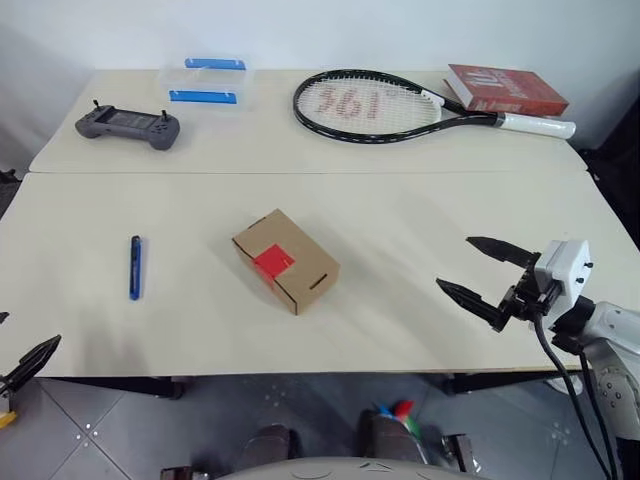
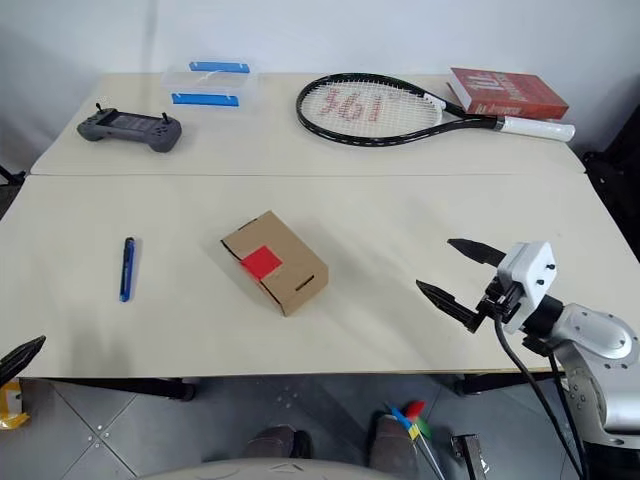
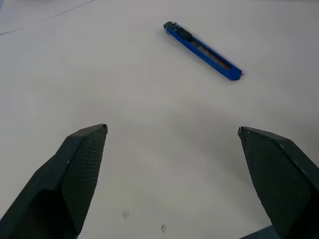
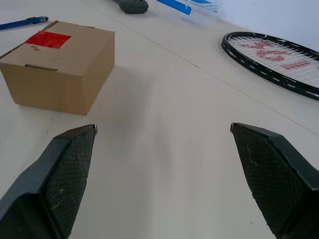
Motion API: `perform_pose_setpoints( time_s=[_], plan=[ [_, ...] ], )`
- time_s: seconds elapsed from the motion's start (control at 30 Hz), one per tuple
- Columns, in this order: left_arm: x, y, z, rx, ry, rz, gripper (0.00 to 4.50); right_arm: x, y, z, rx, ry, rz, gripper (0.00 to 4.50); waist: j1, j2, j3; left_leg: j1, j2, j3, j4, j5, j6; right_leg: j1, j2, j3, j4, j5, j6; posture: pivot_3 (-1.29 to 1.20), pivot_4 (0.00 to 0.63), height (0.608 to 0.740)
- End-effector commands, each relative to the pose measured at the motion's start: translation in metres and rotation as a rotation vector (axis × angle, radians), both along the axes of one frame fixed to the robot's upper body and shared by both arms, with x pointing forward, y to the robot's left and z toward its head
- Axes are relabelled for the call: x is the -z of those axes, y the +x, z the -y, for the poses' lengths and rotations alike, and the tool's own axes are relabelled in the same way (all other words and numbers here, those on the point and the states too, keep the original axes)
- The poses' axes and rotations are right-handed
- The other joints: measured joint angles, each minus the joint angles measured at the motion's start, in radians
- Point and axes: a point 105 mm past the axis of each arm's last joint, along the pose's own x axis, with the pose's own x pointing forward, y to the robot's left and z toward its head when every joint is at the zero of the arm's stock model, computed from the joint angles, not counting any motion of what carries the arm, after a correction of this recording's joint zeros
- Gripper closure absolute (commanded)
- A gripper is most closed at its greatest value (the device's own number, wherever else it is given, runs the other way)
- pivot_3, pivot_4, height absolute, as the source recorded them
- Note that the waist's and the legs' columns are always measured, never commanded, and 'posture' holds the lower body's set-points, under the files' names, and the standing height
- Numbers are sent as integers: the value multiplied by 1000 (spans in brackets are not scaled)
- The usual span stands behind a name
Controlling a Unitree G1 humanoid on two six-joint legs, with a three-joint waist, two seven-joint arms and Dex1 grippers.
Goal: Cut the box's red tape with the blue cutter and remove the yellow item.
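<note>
Cardboard box [image 1: 286,260] with red tape [image 1: 272,261] sits mid-table [image 1: 400,210]. Blue cutter [image 1: 135,267] lies left. Both grippers, left [image 3: 172,142] and right [image 1: 490,270], hover with jaws apart, empty.

The place looks like a robot test room or lab. A plain pale bench [image 1: 420,215] stands against a bare white wall [image 1: 330,30] on a grey tiled floor [image 1: 110,420], and it carries unrelated props: a tennis racket [image 1: 380,105], a red book [image 1: 505,90], a game controller [image 1: 128,125], a clear container [image 1: 210,82].
</note>
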Motion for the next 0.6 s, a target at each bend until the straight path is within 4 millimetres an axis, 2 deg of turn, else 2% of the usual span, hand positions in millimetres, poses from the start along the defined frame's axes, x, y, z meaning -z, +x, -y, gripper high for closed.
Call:
perform_pose_setpoints(
  time_s=[0.03, 0.13, 0.2, 0.27, 0.33, 0.37, 0.43, 0.47, 0.57, 0.6],
  plan=[
    [-9, 1, 2, -3, 9, 39, 43, -5, 0, -3, -12, 1, 30, 0, 0, 0, 0, 0, 0, 0, 0, 0, 0, 0, 0, 0, 0, 0, 0, 0, 150, 740],
    [-16, 10, 7, 6, -52, 25, 43, -7, 2, -6, -20, -8, 40, 0, 0, 0, 0, 0, 0, 0, 0, 0, 0, 0, 0, 0, 0, 0, 0, 0, 150, 740],
    [-36, 26, 15, 20, -57, 91, 43, -10, 2, -11, -41, -13, 39, 0, 1, 0, 0, 0, 0, 0, 1, 0, 0, 0, 0, 0, 1, 0, 0, 0, 150, 740],
    [-49, 43, 45, 149, -41, 99, 43, -11, -2, -21, -108, -33, 18, 0, 7, -1, 0, 0, 0, -1, 3, 0, 0, 1, 0, 0, 3, 0, 0, 0, 150, 740],
    [-53, 57, 69, 255, -7, 84, 439, -12, -7, -32, -176, -38, -14, 0, 13, -1, 0, -1, 0, -2, 6, 0, 0, 2, 0, 0, 3, 0, 0, 0, 150, 740],
    [-55, 64, 76, 287, 15, 83, 638, -12, -9, -36, -198, -37, -30, 180, 13, -1, 0, -1, 0, -2, 7, 0, 0, 2, 0, 0, 3, 0, 0, 0, 150, 740],
    [-59, 102, 107, 378, 35, 116, 1270, -2, -16, -58, -268, -82, -55, 633, 18, 1, -1, 0, 0, -2, 7, 0, 0, 2, 0, 0, 4, 0, 0, 0, 150, 740],
    [-61, 118, 124, 422, 40, 122, 1529, 4, -18, -67, -285, -96, -67, 936, 27, 1, -1, 0, 0, -2, 8, 0, 0, 2, 1, 0, 5, 0, 0, 0, 150, 740],
    [-60, 145, 151, 498, 75, 117, 2525, 14, -18, -82, -299, -128, -82, 2062, 26, 1, -1, -2, 1, -1, 11, 0, -1, 2, 3, -1, 5, 1, -2, 0, 150, 740],
    [-58, 159, 159, 502, 96, 101, 2792, 21, -16, -89, -304, -144, -103, 2359, 24, 1, -1, -1, 0, 0, 11, 0, -1, 2, 3, -1, 6, 1, -2, 0, 150, 740]
  ],
)
